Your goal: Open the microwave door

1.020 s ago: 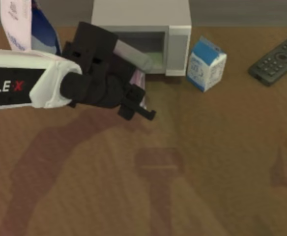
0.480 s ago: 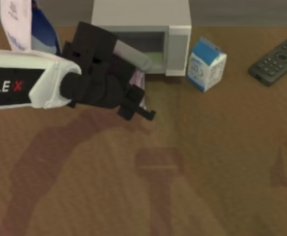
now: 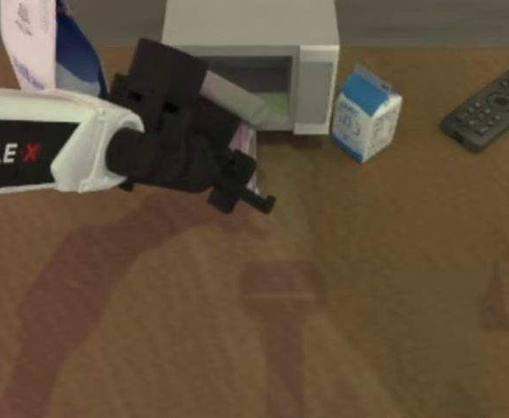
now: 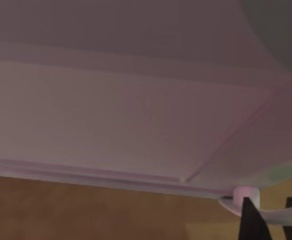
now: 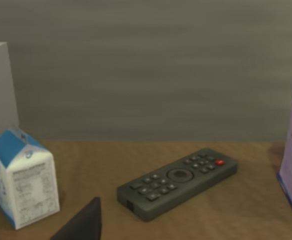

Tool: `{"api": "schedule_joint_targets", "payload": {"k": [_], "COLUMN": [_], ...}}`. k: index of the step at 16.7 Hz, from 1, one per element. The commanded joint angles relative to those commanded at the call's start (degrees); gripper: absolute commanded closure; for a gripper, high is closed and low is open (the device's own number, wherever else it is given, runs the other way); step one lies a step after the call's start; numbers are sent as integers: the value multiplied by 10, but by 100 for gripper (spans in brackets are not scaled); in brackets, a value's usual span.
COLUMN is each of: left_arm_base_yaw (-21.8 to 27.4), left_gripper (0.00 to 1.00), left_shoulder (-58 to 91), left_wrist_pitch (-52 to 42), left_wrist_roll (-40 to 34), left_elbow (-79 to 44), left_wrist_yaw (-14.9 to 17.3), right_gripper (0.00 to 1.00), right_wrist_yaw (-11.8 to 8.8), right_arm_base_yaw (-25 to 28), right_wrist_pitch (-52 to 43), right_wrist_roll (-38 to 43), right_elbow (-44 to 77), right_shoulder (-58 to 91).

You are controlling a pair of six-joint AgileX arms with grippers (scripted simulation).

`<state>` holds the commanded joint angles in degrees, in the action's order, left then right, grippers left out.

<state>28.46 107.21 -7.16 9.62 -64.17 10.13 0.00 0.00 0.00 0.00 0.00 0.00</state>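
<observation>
1. Brown bench (image 3: 368,287) below a grey wall carries the microwave (image 3: 263,35).
2. Its microwave door (image 3: 237,94) stands ajar, swung from the cavity: stiff, hinged, light; best pulled by its handle edge.
3. Left claw (image 3: 253,190) appears clamped on that edge.
4. Cavity looks empty.
5. Right claw shows only a dark tip.

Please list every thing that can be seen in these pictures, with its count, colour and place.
microwave: one, silver, far edge of table, centre.
microwave door: one, silver-grey, swung partly open toward the left, cavity visible.
milk carton: one, white and blue, just right of the microwave.
remote control: one, dark grey, far right of table.
bag: one, white and blue, far left corner.
table: one, brown wood.
left gripper: one, black, at the door's free edge in front of the microwave.
right gripper: only a dark tip shows in the right wrist view.
</observation>
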Motion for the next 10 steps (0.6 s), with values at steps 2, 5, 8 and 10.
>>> {"api": "schedule_joint_targets", "payload": {"k": [2,5,8,10], "left_arm_base_yaw": [0,0,4,-1], "left_gripper": [100,100,100,100], "left_shoulder": [0,0,0,-2], "left_wrist_pitch": [0,0,-1,-3], "left_wrist_roll": [0,0,-2,9], "left_elbow": [0,0,1,4], "left_wrist_yaw": [0,0,5,12], "right_gripper": [0,0,0,0], "right_wrist_yaw": [0,0,0,0], "right_arm_base_yaw": [0,0,0,0], "right_wrist_pitch": [0,0,0,0], "right_wrist_roll": [0,0,0,0], "right_elbow": [0,0,0,0], "right_shoulder": [0,0,0,0]}}
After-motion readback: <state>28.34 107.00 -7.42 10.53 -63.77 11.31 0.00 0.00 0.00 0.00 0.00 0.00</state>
